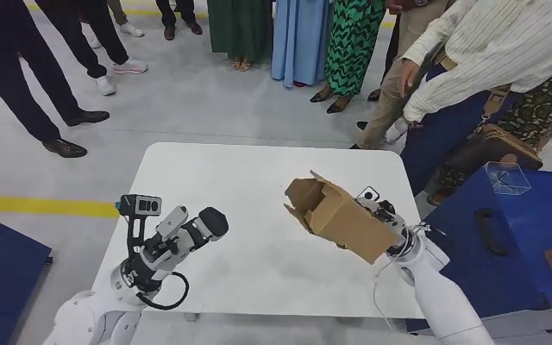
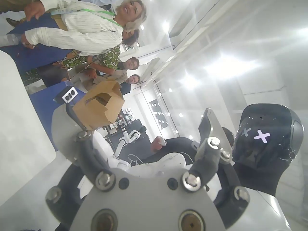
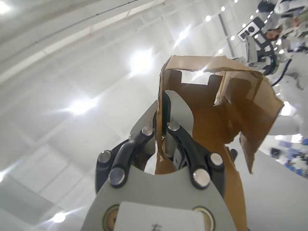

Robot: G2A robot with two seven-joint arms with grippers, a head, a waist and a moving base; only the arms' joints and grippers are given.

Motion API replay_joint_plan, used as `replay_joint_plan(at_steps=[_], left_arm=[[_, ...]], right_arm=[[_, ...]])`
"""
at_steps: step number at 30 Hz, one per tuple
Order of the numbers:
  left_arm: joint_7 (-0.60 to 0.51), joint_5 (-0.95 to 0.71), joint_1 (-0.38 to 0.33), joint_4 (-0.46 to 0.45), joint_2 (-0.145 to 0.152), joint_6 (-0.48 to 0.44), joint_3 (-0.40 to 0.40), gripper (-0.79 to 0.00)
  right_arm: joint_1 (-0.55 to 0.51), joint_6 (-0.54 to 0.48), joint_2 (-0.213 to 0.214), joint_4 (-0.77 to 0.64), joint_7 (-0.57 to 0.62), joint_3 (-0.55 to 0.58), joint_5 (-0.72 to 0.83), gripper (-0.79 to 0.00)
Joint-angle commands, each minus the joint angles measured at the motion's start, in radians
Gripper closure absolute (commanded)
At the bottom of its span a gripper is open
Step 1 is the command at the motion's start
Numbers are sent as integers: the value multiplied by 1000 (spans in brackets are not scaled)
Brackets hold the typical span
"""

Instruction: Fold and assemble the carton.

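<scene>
**Tilted carton (image 1: 338, 217) pinched in right gripper (image 3: 161, 106) over right side of table (image 1: 250, 181) — left gripper (image 2: 134, 118) wide open, empty**

The carton is brown cardboard, partly formed into a box shape. It sits at a tilt over the right half of the white table. From the left wrist view it looks lifted off the tabletop, not lying on it. Its open end has loose, ragged flaps and faces the table's middle and far edge. The other end points at the table's near right corner, where the right arm comes in. One panel has a rectangular cut-out.

The right gripper has its jaws closed down to a thin slit on one cardboard wall, one finger inside the carton and the other outside. The wall edge between the fingers is frayed. Nothing else is in the grip.

The left gripper is over the table's near left part, well apart from the carton. Its jaws are spread wide with nothing held between them — the carton shows far off through the gap. This gripper is well above the tabletop, not touching it.

Off the table's right edge stands a blue box (image 1: 500, 250) with a small clear container (image 1: 507, 177) on top. Both are well apart from the carton.
</scene>
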Motion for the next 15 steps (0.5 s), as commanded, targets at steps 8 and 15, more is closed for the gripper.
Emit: replay_joint_plan(at_steps=[8,15], left_arm=[[-61,280,-22,1,5,164,115,-785],[-67,435,-59,13,4,220,192,-785]], right_arm=[[19,-21,-17,42,131,-50,-31,0],[7,-52,-14,28,218,-29,-99,0]])
